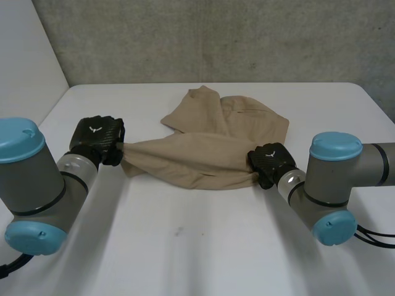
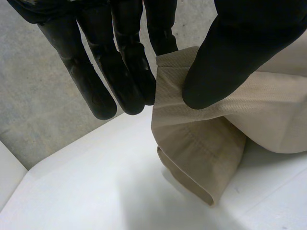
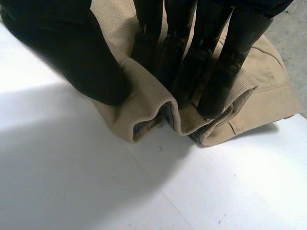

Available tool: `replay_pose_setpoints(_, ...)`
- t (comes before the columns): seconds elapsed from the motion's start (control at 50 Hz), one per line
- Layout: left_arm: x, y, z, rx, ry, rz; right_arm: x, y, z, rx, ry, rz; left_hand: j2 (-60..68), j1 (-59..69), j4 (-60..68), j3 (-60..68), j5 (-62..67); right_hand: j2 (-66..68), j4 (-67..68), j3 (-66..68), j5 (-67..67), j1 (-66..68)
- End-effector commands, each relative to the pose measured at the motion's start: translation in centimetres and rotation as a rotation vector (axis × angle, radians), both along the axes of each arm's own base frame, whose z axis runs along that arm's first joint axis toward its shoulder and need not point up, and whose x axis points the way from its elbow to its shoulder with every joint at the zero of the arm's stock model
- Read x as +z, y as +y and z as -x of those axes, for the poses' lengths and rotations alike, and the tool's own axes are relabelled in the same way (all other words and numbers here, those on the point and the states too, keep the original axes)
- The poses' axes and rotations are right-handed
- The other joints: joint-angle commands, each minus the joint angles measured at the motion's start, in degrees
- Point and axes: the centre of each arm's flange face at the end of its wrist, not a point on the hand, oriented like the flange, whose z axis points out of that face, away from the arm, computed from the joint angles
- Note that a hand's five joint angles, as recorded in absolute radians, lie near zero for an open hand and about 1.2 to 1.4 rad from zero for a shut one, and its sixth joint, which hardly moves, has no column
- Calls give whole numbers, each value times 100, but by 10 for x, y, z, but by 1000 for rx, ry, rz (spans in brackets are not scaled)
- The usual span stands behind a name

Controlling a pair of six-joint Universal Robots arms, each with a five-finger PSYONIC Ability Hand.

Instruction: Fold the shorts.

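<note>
Pinching the near edge of the tan shorts (image 1: 210, 148) on the white table (image 1: 185, 253) between thumb and fingers, the left hand (image 1: 97, 139) and the right hand (image 1: 270, 161) seem to be in the middle of a fold, and the next move calls for carrying this edge evenly across.

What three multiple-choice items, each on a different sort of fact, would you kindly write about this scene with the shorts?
1. Where does the left hand hold the shorts?
A) at the end of their near edge, on the left arm's side
B) at their middle
C) at their far corner

2. What colour are the shorts?
A) blue
B) tan
C) black

3. In what state is the right hand?
A) open, clear of the cloth
B) shut on the shorts
C) shut, holding nothing

Answers:
1 A: in the head view the near edge runs straight out from the left hand at that end.
2 B: the cloth is tan in all three views.
3 B: the right wrist view shows its fingers and thumb pinching a bunched edge.
</note>
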Motion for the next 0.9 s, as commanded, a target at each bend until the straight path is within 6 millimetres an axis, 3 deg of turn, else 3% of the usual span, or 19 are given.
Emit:
replay_pose_setpoints(0.02,3,-1,-3,11,1,4,13,-1,4,-21,-8,6,1137,1680,1153,1172,1457,1294,1228,1276,1501,2815)
replay_pose_setpoints(0.12,4,4,-3,6,-8,-6,72,5,9,-29,-36,81,1137,1680,1153,1172,1457,1294,1228,1276,1501,2815)
replay_pose_setpoints(0.22,18,14,-7,5,-8,1,99,20,16,-25,-12,50,1137,1680,1153,1172,1457,1294,1228,1276,1501,2815)
replay_pose_setpoints(0.26,31,29,-13,8,-14,-20,128,40,25,-17,10,32,1137,1680,1153,1172,1457,1294,1228,1276,1501,2815)
replay_pose_setpoints(0.36,45,50,-26,23,-31,-58,153,67,38,7,77,14,1137,1680,1153,1172,1457,1294,1228,1276,1501,2815)
replay_pose_setpoints(0.38,53,71,-35,26,-51,-101,156,74,42,19,115,9,1137,1680,1153,1172,1457,1294,1228,1276,1501,2815)
replay_pose_setpoints(0.44,56,87,-39,15,-71,-143,158,78,45,25,136,7,1137,1680,1153,1172,1457,1294,1228,1276,1501,2815)
replay_pose_setpoints(0.5,52,110,-41,-40,-102,-220,160,108,57,88,280,-45,1137,1680,1153,1172,1457,1294,1228,1276,1501,2815)
replay_pose_setpoints(0.52,50,114,-41,-56,-113,-243,160,108,57,88,281,-45,1137,1680,1153,1172,1457,1294,1228,1276,1501,2815)
replay_pose_setpoints(0.54,44,123,-41,-96,-132,-288,153,121,62,130,356,-103,1137,1680,1153,1172,1457,1294,1228,1276,1501,2815)
replay_pose_setpoints(0.64,30,139,-41,-153,-185,-362,140,133,71,176,448,-182,1137,1680,1153,1172,1457,1294,1228,1276,1501,2815)
replay_pose_setpoints(0.76,21,127,-36,-162,-203,-359,136,123,78,138,447,-177,1137,1680,1153,1172,1457,1294,1228,1276,1501,2815)
replay_pose_setpoints(0.9,21,89,-23,-156,-178,-258,130,93,80,68,388,-57,1137,1680,1153,1172,1457,1294,1228,1276,1501,2815)
